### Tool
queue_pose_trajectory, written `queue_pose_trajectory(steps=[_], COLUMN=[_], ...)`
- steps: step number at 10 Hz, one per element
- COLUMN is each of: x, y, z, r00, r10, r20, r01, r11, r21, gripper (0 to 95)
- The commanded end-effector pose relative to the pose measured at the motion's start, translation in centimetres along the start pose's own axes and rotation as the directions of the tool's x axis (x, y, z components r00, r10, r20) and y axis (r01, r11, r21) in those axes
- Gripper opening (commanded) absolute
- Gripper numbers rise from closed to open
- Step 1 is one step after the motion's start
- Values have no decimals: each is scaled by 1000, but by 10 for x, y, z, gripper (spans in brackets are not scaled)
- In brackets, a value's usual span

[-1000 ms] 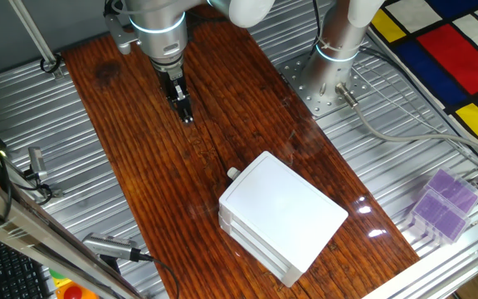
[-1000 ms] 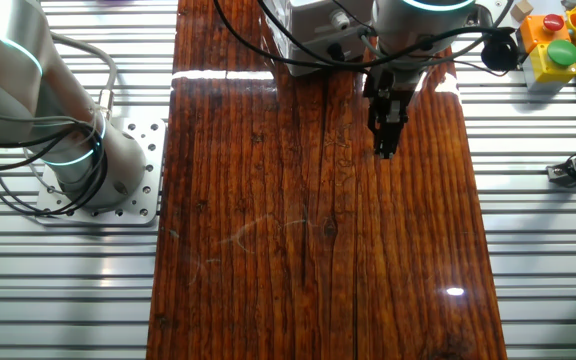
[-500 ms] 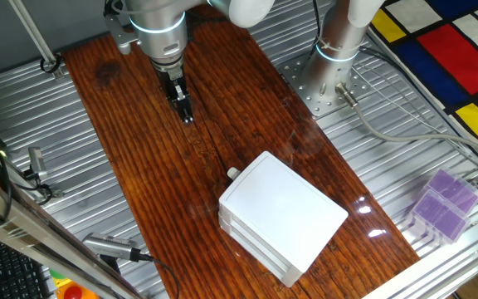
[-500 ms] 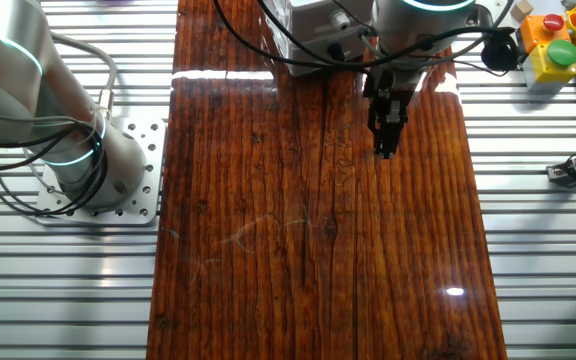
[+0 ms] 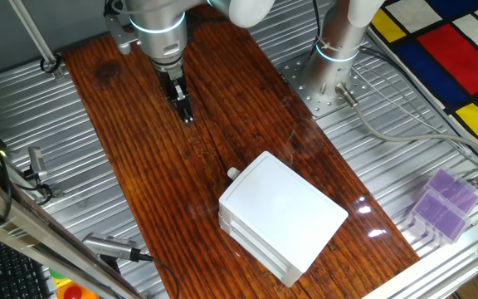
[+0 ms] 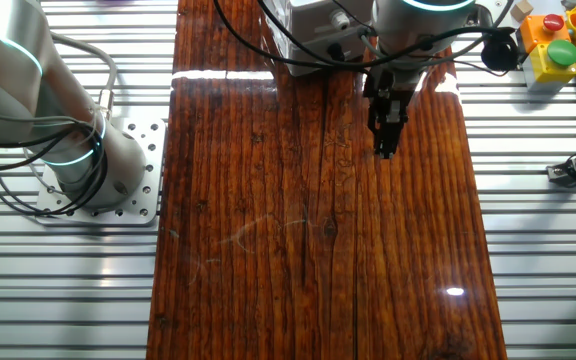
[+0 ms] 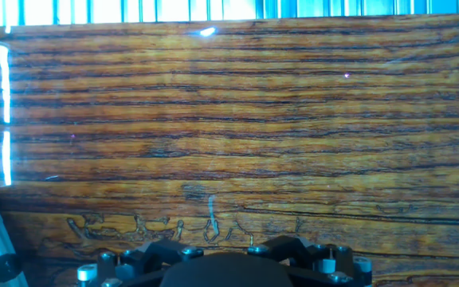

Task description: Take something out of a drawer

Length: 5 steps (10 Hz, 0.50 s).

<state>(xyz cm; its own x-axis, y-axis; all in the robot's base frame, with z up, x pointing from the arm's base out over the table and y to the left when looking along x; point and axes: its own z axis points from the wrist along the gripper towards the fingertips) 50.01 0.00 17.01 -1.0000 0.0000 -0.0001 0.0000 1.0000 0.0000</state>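
Observation:
The white two-drawer unit [image 5: 282,214] stands on the wooden board [image 5: 139,166] toward its near right end. The upper drawer is pushed in, and its small white knob [image 5: 232,173] points toward the gripper. The tan lump shows in no view. My gripper [image 5: 187,116] hangs point-down over bare wood well away from the unit, with its black fingers together and nothing between them. In the other fixed view the gripper [image 6: 383,150] sits in front of the partly hidden unit [image 6: 308,20]. The hand view shows wood grain, a strip of the metal table and the hand's black body [image 7: 229,269].
The arm's base [image 5: 338,50] is bolted to the metal table beside the board. A purple box [image 5: 442,203] lies at the right edge. A button box [image 6: 558,40] and metal clamps [image 5: 36,174] sit off the board.

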Motion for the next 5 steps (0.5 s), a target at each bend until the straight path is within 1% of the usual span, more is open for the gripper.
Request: queue_pose_trajectory(steps=[1,3,5], x=[0,0,0], y=[0,0,0], z=[0,0,-1], r00=[865,864,863], r10=[-491,-495,-496], r20=[103,94,94], r01=[501,503,505], r11=[852,853,852], r21=[-153,-137,-136], gripper=[0,0,0])
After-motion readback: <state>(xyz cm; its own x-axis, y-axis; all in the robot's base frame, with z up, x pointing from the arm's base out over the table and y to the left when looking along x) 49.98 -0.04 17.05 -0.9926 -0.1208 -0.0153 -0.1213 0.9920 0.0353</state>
